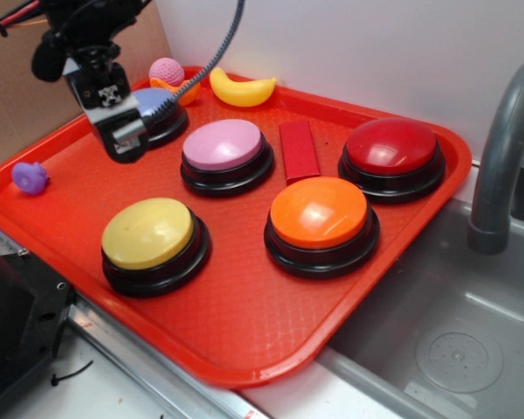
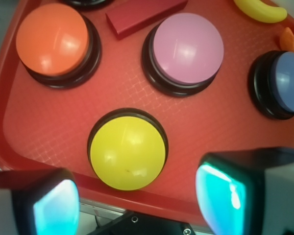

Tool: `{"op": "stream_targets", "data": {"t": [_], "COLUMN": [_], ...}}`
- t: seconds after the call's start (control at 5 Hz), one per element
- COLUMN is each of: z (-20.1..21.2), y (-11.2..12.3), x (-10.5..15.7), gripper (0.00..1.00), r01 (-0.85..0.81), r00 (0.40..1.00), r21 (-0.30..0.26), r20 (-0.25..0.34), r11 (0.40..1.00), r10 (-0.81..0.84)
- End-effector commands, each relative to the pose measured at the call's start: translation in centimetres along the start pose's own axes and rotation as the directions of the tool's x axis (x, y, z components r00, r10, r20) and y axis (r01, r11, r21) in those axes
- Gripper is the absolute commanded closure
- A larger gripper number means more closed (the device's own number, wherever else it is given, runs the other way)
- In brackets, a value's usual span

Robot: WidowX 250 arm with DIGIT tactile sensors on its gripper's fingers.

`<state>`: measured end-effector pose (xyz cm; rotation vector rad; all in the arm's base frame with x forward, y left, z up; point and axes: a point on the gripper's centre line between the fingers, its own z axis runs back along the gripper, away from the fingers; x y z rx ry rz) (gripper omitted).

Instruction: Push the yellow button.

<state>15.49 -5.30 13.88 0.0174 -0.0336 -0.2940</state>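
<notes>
A red tray (image 1: 402,262) holds five dome buttons. The gripper (image 1: 122,140), fingers apart and empty, hovers above the tray's front-left area, likely positioning to press. The yellow button (image 1: 148,234) sits at the tray's front-left, untouched.

1. The exterior view looks down at a slant from in front of the red tray (image 1: 244,340), far enough back to take in the whole tray, a sink (image 1: 445,323) at right and the wall behind.
2. The wrist view looks almost straight down from close above the tray, its 2 fingers (image 2: 220,196) filling the bottom edge.
3. Both views share the yellow button (image 1: 148,234) (image 2: 128,152), pink button (image 1: 223,145) (image 2: 187,48) and orange button (image 1: 319,212) (image 2: 52,39).
</notes>
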Motion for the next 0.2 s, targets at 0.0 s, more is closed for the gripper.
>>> {"op": "stream_targets", "data": {"t": [0.0], "z": [2.11], "y": [-0.57], "x": [0.32], "gripper": [0.0], "r01": [0.024], "r00": [0.999], "r21": [0.026], "r20": [0.032], "r11": [0.999], "r10": [-0.024]}}
